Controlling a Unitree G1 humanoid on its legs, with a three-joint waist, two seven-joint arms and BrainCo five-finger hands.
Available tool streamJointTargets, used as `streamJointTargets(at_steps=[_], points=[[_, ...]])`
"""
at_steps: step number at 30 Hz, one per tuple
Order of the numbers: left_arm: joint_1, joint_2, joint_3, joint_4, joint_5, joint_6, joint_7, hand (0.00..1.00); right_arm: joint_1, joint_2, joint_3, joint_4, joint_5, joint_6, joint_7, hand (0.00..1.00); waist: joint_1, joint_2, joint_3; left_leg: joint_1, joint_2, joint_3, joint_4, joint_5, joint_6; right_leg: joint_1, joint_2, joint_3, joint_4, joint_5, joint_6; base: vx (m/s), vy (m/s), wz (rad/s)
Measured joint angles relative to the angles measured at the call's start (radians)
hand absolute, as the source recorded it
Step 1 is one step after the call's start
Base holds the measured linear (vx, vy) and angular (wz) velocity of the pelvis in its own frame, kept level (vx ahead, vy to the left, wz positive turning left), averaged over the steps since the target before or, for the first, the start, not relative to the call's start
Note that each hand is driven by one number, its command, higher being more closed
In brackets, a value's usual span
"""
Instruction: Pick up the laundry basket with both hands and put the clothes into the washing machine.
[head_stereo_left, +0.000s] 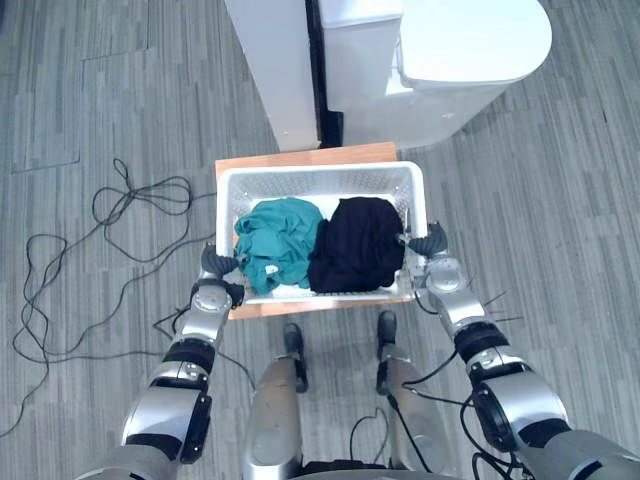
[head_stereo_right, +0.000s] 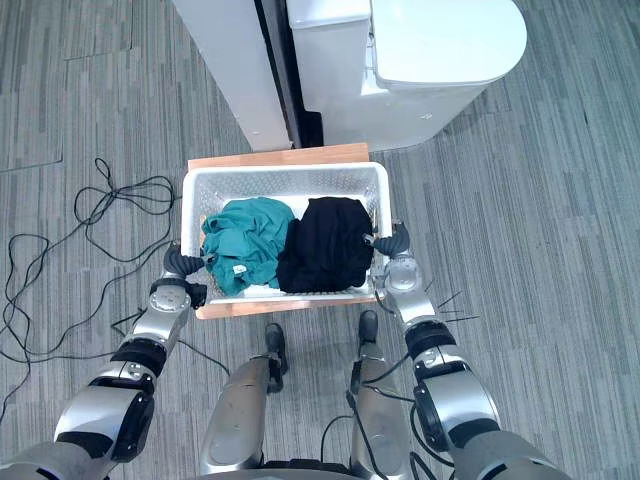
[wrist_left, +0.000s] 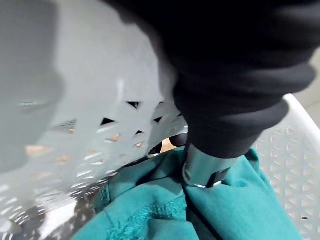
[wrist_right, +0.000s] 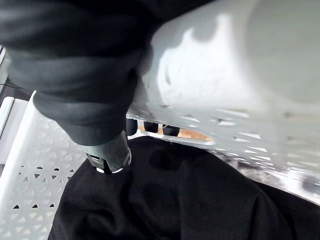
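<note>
A white perforated laundry basket (head_stereo_left: 320, 173) rests on a low wooden board (head_stereo_left: 300, 156). Inside lie a teal garment (head_stereo_left: 277, 241) on the left and a black garment (head_stereo_left: 358, 243) on the right. My left hand (head_stereo_left: 214, 266) grips the basket's left wall; in the left wrist view its thumb (wrist_left: 200, 167) reaches over the wall (wrist_left: 100, 100) onto the teal cloth (wrist_left: 240, 210). My right hand (head_stereo_left: 431, 245) grips the right wall, with its thumb (wrist_right: 112, 152) inside against the black cloth (wrist_right: 175, 200) and dark fingertips (wrist_right: 150, 127) showing through the handle slot.
A white toilet, its lid down, stands just beyond the basket to the right. A tall white panel (head_stereo_left: 270, 60) stands beside it on the left. Grey plank floor (head_stereo_left: 560, 200) lies open on both sides.
</note>
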Motion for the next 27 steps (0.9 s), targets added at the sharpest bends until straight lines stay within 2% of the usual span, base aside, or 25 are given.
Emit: streamJointTargets(at_steps=[2,6,9,10,13,16,17,18,19,20,21,22,23,24,25,26,27], points=[[0.089,-0.023,0.0,-0.09,-0.001,0.001,-0.001,1.0,0.081,-0.001,-0.015,-0.096,-0.002,0.002,0.0,1.0,-0.011,-0.001,-0.002,0.029,-0.004,0.0,-0.016,0.0,0.0,0.031,0.0,0.001,-0.019,0.0,0.0,0.08,0.022,0.01],[0.248,-0.06,0.0,-0.309,-0.005,0.004,-0.004,1.0,0.246,0.002,-0.062,-0.295,-0.015,0.002,0.005,1.0,-0.015,-0.004,-0.011,0.093,-0.004,0.015,-0.043,-0.002,0.0,0.082,0.005,0.013,-0.038,-0.001,0.0,0.04,0.007,-0.11],[0.397,-0.099,-0.002,-0.472,-0.023,0.004,-0.021,1.0,0.376,0.014,-0.097,-0.443,-0.04,-0.004,0.02,1.0,-0.024,-0.004,-0.078,0.131,-0.003,0.047,-0.05,-0.018,-0.003,0.102,0.01,0.046,-0.052,-0.001,0.001,0.03,0.022,-0.32],[0.465,-0.117,-0.013,-0.537,-0.026,0.004,-0.027,1.0,0.433,0.029,-0.115,-0.501,-0.054,-0.014,0.028,1.0,-0.036,-0.005,-0.108,0.164,-0.002,0.069,-0.05,-0.034,-0.002,0.121,0.013,0.069,-0.054,-0.003,0.005,0.04,0.04,-0.5],[0.523,-0.123,-0.03,-0.596,-0.043,0.003,-0.047,1.0,0.51,0.046,-0.137,-0.576,-0.067,-0.018,0.042,1.0,-0.045,-0.007,-0.145,0.207,-0.001,0.129,-0.039,-0.069,-0.009,0.126,0.025,0.14,-0.053,0.0,0.012,0.02,0.081,-0.76],[0.543,-0.127,-0.039,-0.642,-0.043,0.004,-0.067,1.0,0.549,0.055,-0.154,-0.611,-0.083,-0.023,0.053,1.0,-0.075,-0.015,-0.165,0.229,0.007,0.226,0.015,-0.123,-0.005,0.101,0.048,0.251,-0.053,0.021,0.034,-0.03,0.099,-1.16],[0.543,-0.13,-0.042,-0.656,-0.043,0.005,-0.068,1.0,0.554,0.058,-0.159,-0.611,-0.09,-0.024,0.053,1.0,-0.092,-0.017,-0.17,0.231,0.019,0.278,0.046,-0.14,0.007,0.084,0.06,0.282,-0.062,0.04,0.024,-0.07,0.088,-1.45],[0.541,-0.129,-0.041,-0.663,-0.042,0.007,-0.068,1.0,0.557,0.062,-0.165,-0.611,-0.094,-0.024,0.055,1.0,-0.108,-0.017,-0.172,0.237,0.041,0.332,0.069,-0.156,0.019,0.072,0.06,0.251,-0.089,0.048,-0.04,-0.07,0.086,-1.35],[0.539,-0.13,-0.04,-0.665,-0.042,0.008,-0.068,1.0,0.556,0.067,-0.168,-0.611,-0.098,-0.024,0.055,1.0,-0.11,-0.015,-0.171,0.246,0.048,0.365,0.07,-0.158,0.023,0.066,0.049,0.178,-0.087,0.043,-0.12,-0.06,0.09,-1.59],[0.541,-0.129,-0.036,-0.674,-0.042,0.016,-0.068,1.0,0.556,0.077,-0.169,-0.611,-0.099,-0.024,0.055,1.0,-0.108,-0.014,-0.171,0.279,0.077,0.441,0.062,-0.159,0.026,0.041,0.013,-0.003,-0.057,0.015,-0.229,-0.01,0.063,-1.87],[0.542,-0.124,-0.035,-0.681,-0.042,0.022,-0.067,1.0,0.553,0.082,-0.169,-0.605,-0.099,-0.025,0.055,1.0,-0.098,-0.02,-0.174,0.319,0.096,0.521,0.063,-0.168,0.024,0.014,-0.047,-0.205,0.013,-0.026,-0.282,0.0,0.042,-1.88],[0.542,-0.124,-0.035,-0.681,-0.042,0.024,-0.067,1.0,0.55,0.08,-0.168,-0.6,-0.099,-0.027,0.055,1.0,-0.096,-0.022,-0.176,0.34,0.101,0.555,0.065,-0.174,0.018,0.01,-0.084,-0.307,0.049,-0.05,-0.312,0.01,-0.008,-1.78],[0.542,-0.124,-0.034,-0.682,-0.043,0.025,-0.066,1.0,0.538,0.078,-0.166,-0.581,-0.099,-0.035,0.055,1.0,-0.092,-0.024,-0.183,0.377,0.114,0.626,0.067,-0.186,0.013,0.008,-0.151,-0.483,0.118,-0.082,-0.344,0.03,-0.05,-1.62],[0.542,-0.125,-0.031,-0.682,-0.043,0.026,-0.062,1.0,0.522,0.076,-0.163,-0.557,-0.099,-0.041,0.055,1.0,-0.092,-0.019,-0.197,0.4,0.137,0.689,0.083,-0.202,-0.011,-0.005,-0.202,-0.587,0.214,-0.12,-0.326,0.08,-0.115,-1.56],[0.542,-0.125,-0.031,-0.682,-0.043,0.026,-0.061,1.0,0.519,0.074,-0.162,-0.552,-0.099,-0.041,0.055,1.0,-0.093,-0.017,-0.206,0.41,0.153,0.715,0.103,-0.215,-0.026,-0.016,-0.212,-0.599,0.276,-0.14,-0.297,0.17,-0.194,-1.44],[0.547,-0.125,-0.031,-0.682,-0.043,0.026,-0.058,1.0,0.52,0.062,-0.149,-0.544,-0.099,-0.041,0.055,1.0,-0.092,-0.016,-0.224,0.434,0.187,0.765,0.156,-0.24,-0.055,-0.01,-0.194,-0.574,0.34,-0.177,-0.216,0.21,-0.186,-1.62],[0.55,-0.132,-0.023,-0.682,-0.044,0.028,-0.044,1.0,0.497,0.039,-0.127,-0.523,-0.099,-0.042,0.055,1.0,-0.083,0.001,-0.227,0.452,0.244,0.779,0.26,-0.255,-0.042,-0.027,-0.132,-0.52,0.336,-0.136,-0.171,0.29,-0.231,-1.78]])
